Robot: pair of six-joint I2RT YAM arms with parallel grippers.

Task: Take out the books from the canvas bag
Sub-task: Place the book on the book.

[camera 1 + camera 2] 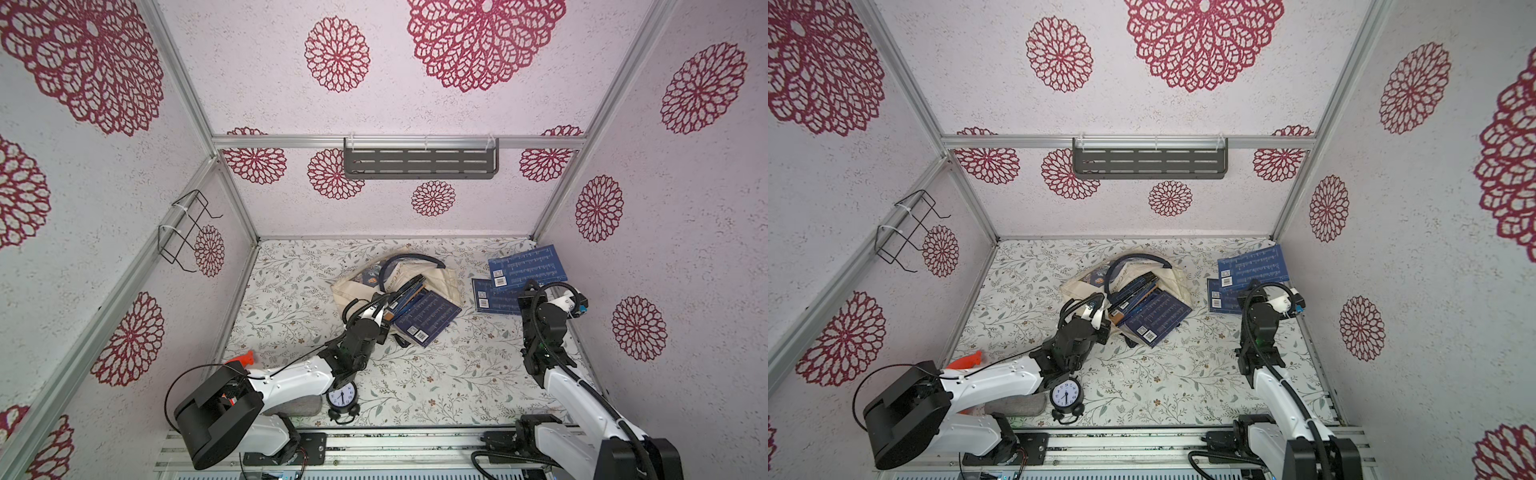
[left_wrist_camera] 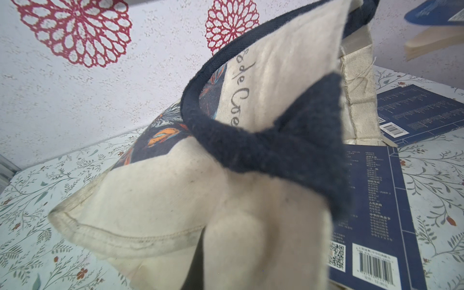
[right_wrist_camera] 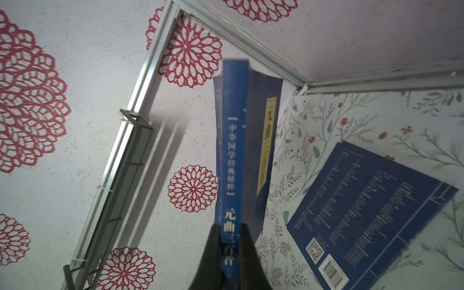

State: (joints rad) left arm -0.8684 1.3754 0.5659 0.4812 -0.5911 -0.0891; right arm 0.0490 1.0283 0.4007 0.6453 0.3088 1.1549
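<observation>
Currently mid-unloading. Holding a navy book by one end of its spine in the right tool, narrow and clamped, raised clear of the desk near its right edge. Lying flat just below and beside it: a second navy book, already out. Pinching the canvas bag at its mouth with the left tool, closed tight. Judged to be on cloth beside the navy strap, since lifted fabric fills the left wrist view. Spilling from the mouth at mid-desk: stacked books, the top one almost wholly out.

Next, probably: lower the held book onto or beside the flat one, let go, then reach for the stack with the bag mouth held up.

Cannot see the left tool's tips in its own view. Cannot count the books deeper inside. Cannot read the bag's print, mostly folded away.
</observation>
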